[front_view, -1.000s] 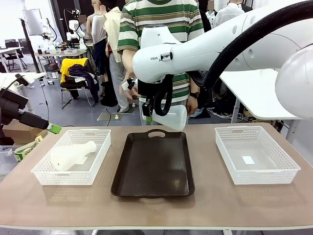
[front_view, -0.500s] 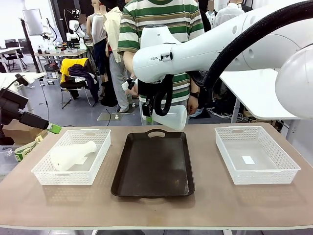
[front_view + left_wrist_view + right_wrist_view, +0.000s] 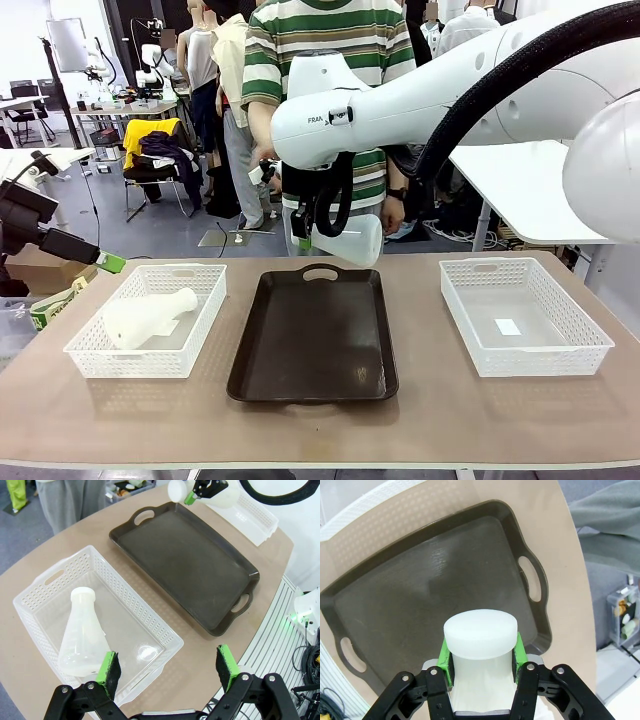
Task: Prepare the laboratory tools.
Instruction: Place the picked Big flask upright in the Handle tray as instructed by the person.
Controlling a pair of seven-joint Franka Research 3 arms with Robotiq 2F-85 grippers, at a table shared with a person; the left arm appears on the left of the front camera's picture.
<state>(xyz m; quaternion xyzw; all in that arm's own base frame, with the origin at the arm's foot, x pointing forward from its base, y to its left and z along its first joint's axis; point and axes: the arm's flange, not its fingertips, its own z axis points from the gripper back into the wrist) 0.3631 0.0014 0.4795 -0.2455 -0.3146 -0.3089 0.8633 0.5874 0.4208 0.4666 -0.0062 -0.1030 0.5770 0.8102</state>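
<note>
Height and tilt are what my next move turns on. My right gripper (image 3: pixel 300 238) is clamped on the neck of one flask (image 3: pixel 352 240) and carries it in the air over the far end of the tray (image 3: pixel 310 345), just in front of the person. The flask lies close to level. Its long axis runs left to right, with the mouth to the left at the gripper and the wide base out to the right. The tray sits straight below it, so I judge the work ahead is to swing the base down and lower it, not to travel sideways. On the right wrist camera the green pads (image 3: pixel 446 660) press both sides of the neck under the lip.

My left gripper (image 3: pixel 167 665) is spread wide, holds nothing, and hovers to the left of the left basket (image 3: pixel 140 365). The second flask (image 3: pixel 85 635) lies on its side in that basket, its neck pointing far-right toward the tray. I reckon that one is for the left arm to fetch, as it is much the nearer.
</note>
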